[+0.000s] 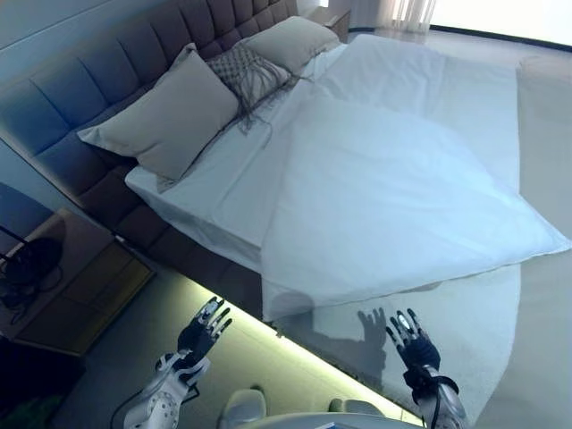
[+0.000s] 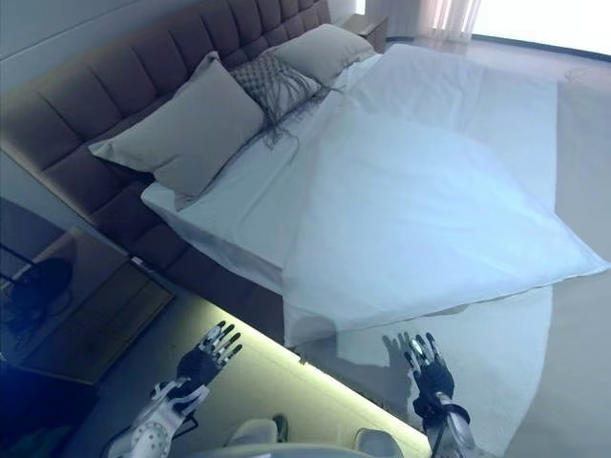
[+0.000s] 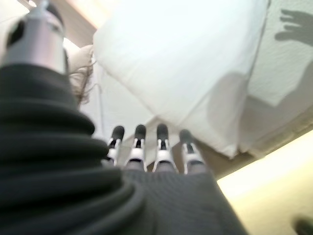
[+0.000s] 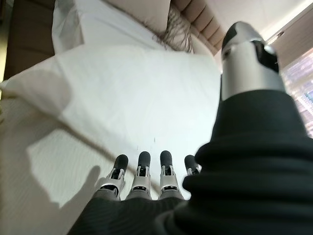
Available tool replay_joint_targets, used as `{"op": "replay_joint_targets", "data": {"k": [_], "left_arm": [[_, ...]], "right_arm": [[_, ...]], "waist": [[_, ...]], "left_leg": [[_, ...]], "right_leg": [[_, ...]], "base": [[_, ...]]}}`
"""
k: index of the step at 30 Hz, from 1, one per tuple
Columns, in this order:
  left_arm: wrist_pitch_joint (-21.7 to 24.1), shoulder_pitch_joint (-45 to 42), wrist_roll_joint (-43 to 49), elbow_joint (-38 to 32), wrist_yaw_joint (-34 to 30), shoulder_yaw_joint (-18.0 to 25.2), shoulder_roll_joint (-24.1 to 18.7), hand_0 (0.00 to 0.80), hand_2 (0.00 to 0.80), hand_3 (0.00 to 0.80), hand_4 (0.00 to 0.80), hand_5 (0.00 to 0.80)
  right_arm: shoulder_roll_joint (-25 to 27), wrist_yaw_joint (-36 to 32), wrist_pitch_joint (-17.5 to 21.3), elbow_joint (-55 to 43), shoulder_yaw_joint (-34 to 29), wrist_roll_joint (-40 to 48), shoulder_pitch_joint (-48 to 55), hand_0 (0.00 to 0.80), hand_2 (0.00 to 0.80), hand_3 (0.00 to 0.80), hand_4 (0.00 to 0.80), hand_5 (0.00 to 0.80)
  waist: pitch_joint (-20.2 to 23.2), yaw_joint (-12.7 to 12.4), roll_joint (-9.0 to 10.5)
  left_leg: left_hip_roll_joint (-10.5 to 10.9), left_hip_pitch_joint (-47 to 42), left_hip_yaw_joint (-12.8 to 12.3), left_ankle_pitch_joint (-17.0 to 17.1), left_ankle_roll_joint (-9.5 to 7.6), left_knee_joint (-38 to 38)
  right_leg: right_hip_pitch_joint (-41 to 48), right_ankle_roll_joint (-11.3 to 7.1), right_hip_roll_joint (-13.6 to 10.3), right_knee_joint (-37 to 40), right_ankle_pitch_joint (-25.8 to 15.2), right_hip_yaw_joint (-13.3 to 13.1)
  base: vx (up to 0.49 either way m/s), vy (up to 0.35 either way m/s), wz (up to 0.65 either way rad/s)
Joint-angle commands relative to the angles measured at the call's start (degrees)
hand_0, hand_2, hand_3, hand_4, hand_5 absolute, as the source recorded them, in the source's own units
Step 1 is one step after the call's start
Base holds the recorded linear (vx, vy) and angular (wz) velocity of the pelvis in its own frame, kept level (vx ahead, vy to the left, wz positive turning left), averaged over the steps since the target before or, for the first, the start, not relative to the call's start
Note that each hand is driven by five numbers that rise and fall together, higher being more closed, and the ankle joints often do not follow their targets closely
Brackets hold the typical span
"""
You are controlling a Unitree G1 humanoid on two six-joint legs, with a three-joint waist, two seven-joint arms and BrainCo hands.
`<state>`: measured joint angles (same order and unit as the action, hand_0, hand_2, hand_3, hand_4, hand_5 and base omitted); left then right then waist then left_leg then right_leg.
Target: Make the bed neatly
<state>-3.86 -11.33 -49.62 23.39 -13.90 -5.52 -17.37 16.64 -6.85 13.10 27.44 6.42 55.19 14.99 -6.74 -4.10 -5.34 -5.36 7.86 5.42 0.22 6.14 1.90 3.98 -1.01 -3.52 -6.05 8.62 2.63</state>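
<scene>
A white duvet (image 1: 393, 197) lies askew over the bed, its near corner (image 1: 273, 304) hanging over the bed's side. Beneath it a white sheet (image 1: 219, 183) covers the mattress. Two beige pillows (image 1: 170, 112) (image 1: 290, 40) and a fringed patterned cushion (image 1: 246, 71) lean at the padded headboard (image 1: 98, 63). My left hand (image 1: 201, 332) is open, held in the air below the bed's side, apart from the duvet corner. My right hand (image 1: 409, 344) is open over a pale textured bedspread (image 1: 474, 331) hanging down the bed's side. Both hands hold nothing.
A wooden bedside table (image 1: 67, 281) with a dark lamp base (image 1: 27, 264) stands at the left of the bed. A lit strip (image 1: 259, 335) runs along the floor under the bed frame. A second bedside table (image 1: 332, 18) stands at the far side.
</scene>
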Motion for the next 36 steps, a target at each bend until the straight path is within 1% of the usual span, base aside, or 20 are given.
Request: {"op": "replay_joint_targets", "data": {"k": [1, 2, 3, 4, 5, 6, 8, 9, 12, 16, 18, 20, 22, 24, 26, 28, 30, 32, 34, 36], "left_arm": [[1.47, 2.26, 3.06, -2.16, -1.19, 1.14, -2.05, 0.000, 0.000, 0.000, 0.000, 0.000], [1.94, 2.66, 3.06, -2.08, -1.56, 0.90, -2.13, 0.000, 0.000, 0.000, 0.000, 0.000], [1.81, 2.83, 3.49, -2.00, 0.36, 0.48, -2.32, 0.000, 0.000, 0.000, 0.000, 0.000], [1.77, 3.28, 3.66, -2.00, 1.48, 0.43, -2.38, 0.000, 0.000, 0.000, 0.000, 0.000], [2.16, 3.75, 3.87, -3.29, 0.34, 0.62, -2.58, 0.000, 0.000, 0.000, 0.000, 0.000], [2.36, 3.24, 3.82, -4.98, 0.81, 0.45, -2.85, 0.000, 0.000, 0.000, 0.000, 0.000], [2.71, 2.47, 2.58, -4.90, 2.15, 0.51, -3.51, 0.000, 0.000, 0.000, 0.000, 0.000], [2.69, 2.39, 2.66, -4.28, 1.98, 1.06, -3.98, 0.000, 0.000, 0.000, 0.000, 0.000], [2.64, 3.16, 2.37, -2.79, 2.90, 1.19, -4.52, 0.000, 0.000, 0.000, 0.000, 0.000], [2.48, 3.47, 2.79, -2.23, 3.05, 0.63, -3.94, 0.000, 0.000, 0.000, 0.000, 0.000], [3.22, 3.26, 3.32, -1.17, 2.22, 0.26, -3.24, 0.000, 0.000, 0.000, 0.000, 0.000], [3.32, 2.50, 4.16, -1.62, 1.82, 0.66, -2.87, 0.000, 0.000, 0.000, 0.000, 0.000], [3.32, 2.06, 4.02, -2.51, 2.33, 1.00, -2.92, 0.000, 0.000, 0.000, 0.000, 0.000], [3.09, 2.45, 3.66, -3.19, 2.73, 1.68, -3.41, 0.000, 0.000, 0.000, 0.000, 0.000], [3.40, 3.47, 3.07, -2.61, 3.58, 1.92, -3.40, 0.000, 0.000, 0.000, 0.000, 0.000], [3.74, 4.34, 2.95, -1.90, 3.85, 2.22, -3.29, 0.000, 0.000, 0.000, 0.000, 0.000], [3.66, 5.11, 2.87, -1.73, 4.25, 2.45, -3.21, 0.000, 0.000, 0.000, 0.000, 0.000], [3.11, 5.61, 3.10, -2.01, 4.14, 3.14, -3.47, 0.000, 0.000, 0.000, 0.000, 0.000], [2.81, 5.50, 3.15, -2.08, 4.21, 3.58, -3.61, 0.000, 0.000, 0.000, 0.000, 0.000], [2.43, 5.26, 3.67, -2.15, 4.50, 4.32, -3.60, 0.000, 0.000, 0.000, 0.000, 0.000]], "right_arm": [[0.20, 0.64, 4.05, -6.49, 0.97, 0.48, 0.90, 0.000, 0.000, 0.000, 0.000, 0.000], [0.25, 0.57, 4.56, -6.22, 1.37, 0.30, 0.40, 0.000, 0.000, 0.000, 0.000, 0.000], [0.01, 1.99, 4.29, -5.30, 2.17, 0.94, -0.25, 0.000, 0.000, 0.000, 0.000, 0.000], [-0.35, 3.15, 2.53, -5.79, 1.62, 0.95, -0.62, 0.000, 0.000, 0.000, 0.000, 0.000], [-0.71, 2.01, 1.05, -6.72, 1.16, 1.98, -0.58, 0.000, 0.000, 0.000, 0.000, 0.000], [-1.25, 1.13, 1.13, -6.96, 1.48, 0.54, -0.10, 0.000, 0.000, 0.000, 0.000, 0.000], [-2.16, 0.59, 2.03, -6.78, 2.47, -1.25, -0.05, 0.000, 0.000, 0.000, 0.000, 0.000], [-2.40, 0.00, 2.01, -6.99, 2.77, -1.18, 0.05, 0.000, 0.000, 0.000, 0.000, 0.000], [-2.57, 0.62, 1.54, -6.68, 3.47, -2.16, -0.79, 0.000, 0.000, 0.000, 0.000, 0.000], [-2.67, 1.69, 2.78, -5.71, 2.80, -0.85, -1.93, 0.000, 0.000, 0.000, 0.000, 0.000], [-2.91, 2.49, 2.97, -6.35, 2.12, -0.78, -2.15, 0.000, 0.000, 0.000, 0.000, 0.000], [-2.76, 3.03, 2.61, -7.83, 1.88, -1.01, -2.05, 0.000, 0.000, 0.000, 0.000, 0.000], [-2.61, 2.51, 2.06, -8.57, 1.87, -1.58, -2.07, 0.000, 0.000, 0.000, 0.000, 0.000], [-2.39, 1.90, 1.78, -8.15, 1.69, -2.02, -2.50, 0.000, 0.000, 0.000, 0.000, 0.000], [-2.34, 1.56, 1.72, -6.44, 1.19, -1.76, -4.16, 0.000, 0.000, 0.000, 0.000, 0.000], [-2.29, 1.68, 1.40, -5.53, 0.91, -1.84, -5.79, 0.000, 0.000, 0.000, 0.000, 0.000], [-2.35, 2.20, 0.89, -5.09, 0.80, -2.01, -7.39, 0.000, 0.000, 0.000, 0.000, 0.000], [-2.75, 2.17, 0.26, -4.82, 0.53, -2.10, -8.24, 0.000, 0.000, 0.000, 0.000, 0.000], [-3.12, 2.31, -0.58, -4.55, 0.08, -2.35, -8.30, 0.000, 0.000, 0.000, 0.000, 0.000], [-3.60, 2.18, -1.11, -3.85, -0.22, -1.36, -8.54, 0.000, 0.000, 0.000, 0.000, 0.000]], "waist": [[1.84, 0.21, 1.26], [1.58, 0.13, 1.42], [1.34, -0.14, 1.43], [1.51, -0.12, 2.11], [2.00, -0.40, 2.85], [2.46, -0.94, 3.20], [3.18, -1.46, 3.37], [3.53, -1.62, 3.48], [4.58, -1.90, 4.04], [5.43, -2.93, 4.39], [5.53, -2.92, 3.88], [4.91, -2.57, 2.95], [4.34, -2.20, 2.96], [3.76, -1.65, 3.53], [3.31, -0.73, 4.49], [2.84, 0.04, 5.16], [2.69, 0.48, 5.96], [2.76, 0.54, 6.49], [3.15, 0.53, 6.69], [3.52, 0.16, 7.04]], "left_leg": [[0.66, 4.81, -0.74, 11.80, -0.03, 0.05], [1.12, 5.33, -1.13, 10.02, -0.31, 1.83], [1.79, 5.39, -1.46, 8.41, -0.69, 3.42], [2.99, 6.00, -2.13, 7.41, -1.38, 6.03], [4.27, 6.44, -3.59, 6.48, -2.81, 7.58], [5.11, 6.03, -4.69, 5.89, -4.32, 7.29], [6.27, 4.77, -5.55, 5.47, -5.78, 6.60], [6.63, 4.23, -5.70, 5.19, -6.18, 6.33], [8.29, 2.87, -4.81, 5.06, -7.32, 4.66], [10.66, 2.54, -3.58, 5.09, -8.99, 3.01], [11.51, 1.45, -2.81, 3.96, -10.36, 3.24], [11.50, -0.36, -2.36, 3.00, -11.09, 3.77], [11.28, -1.73, -2.74, 1.99, -11.13, 4.27], [11.28, -3.23, -2.99, 1.28, -10.58, 4.33], [11.31, -4.97, -2.91, -0.11, -9.65, 4.23], [10.90, -6.74, -2.98, -1.53, -8.70, 4.00], [10.24, -7.99, -3.59, -2.84, -7.68, 3.84], [9.10, -8.65, -4.26, -3.74, -7.00, 3.87], [8.04, -9.08, -4.45, -4.08, -6.62, 3.89], [7.01, -9.25, -4.49, -4.45, -6.31, 4.26]], "right_leg": [[3.46, -4.58, -3.05, -4.82, 0.31, 2.62], [3.28, -4.78, -3.95, -6.22, 0.96, 2.57], [2.95, -5.02, -5.22, -8.56, 1.71, 2.69], [3.04, -6.01, -6.72, -9.70, 0.33, 2.51], [2.93, -7.23, -8.93, -11.78, -3.57, 3.05], [2.23, -7.72, -10.97, -14.42, -7.01, 3.63], [1.20, -7.75, -12.54, -16.78, -10.10, 4.09], [0.91, -7.67, -12.90, -16.94, -10.85, 4.46], [0.85, -7.59, -12.73, -15.66, -13.04, 4.66], [1.55, -7.57, -12.46, -17.33, -15.90, 4.83], [-0.23, -7.67, -12.60, -24.50, -17.93, 4.81], [-4.11, -7.41, -12.11, -32.71, -18.82, 4.33], [-6.33, -6.61, -12.41, -32.22, -18.48, 4.92], [-7.58, -6.07, -12.64, -26.18, -17.80, 6.06], [-8.98, -6.02, -14.27, -16.18, -18.70, 6.48], [-9.21, -6.52, -15.28, -8.66, -19.94, 6.08], [-9.14, -7.88, -16.17, -3.76, -22.74, 5.23], [-9.03, -9.19, -16.65, -2.01, -24.78, 4.33], [-8.67, -9.89, -16.40, -1.88, -25.04, 3.89], [-8.23, -10.18, -16.31, -2.13, -24.71, 4.21]], "base": [[0.199, 0.249, -0.32], [0.318, 0.292, -0.51], [0.331, 0.249, -0.66], [0.367, 0.265, -0.67], [0.286, 0.223, -0.63], [0.340, 0.256, -0.49], [0.295, 0.199, -0.46], [0.262, 0.137, -0.38], [0.222, 0.111, -0.13], [0.122, 0.123, 0.19], [0.090, 0.225, 0.28], [0.090, 0.226, 0.20], [0.088, 0.077, 0.20], [0.098, -0.078, -0.04], [0.109, -0.182, -0.23], [0.104, -0.202, -0.24], [0.087, -0.231, -0.16], [0.081, -0.243, -0.09], [0.098, -0.219, -0.07], [0.115, -0.252, -0.08]]}}
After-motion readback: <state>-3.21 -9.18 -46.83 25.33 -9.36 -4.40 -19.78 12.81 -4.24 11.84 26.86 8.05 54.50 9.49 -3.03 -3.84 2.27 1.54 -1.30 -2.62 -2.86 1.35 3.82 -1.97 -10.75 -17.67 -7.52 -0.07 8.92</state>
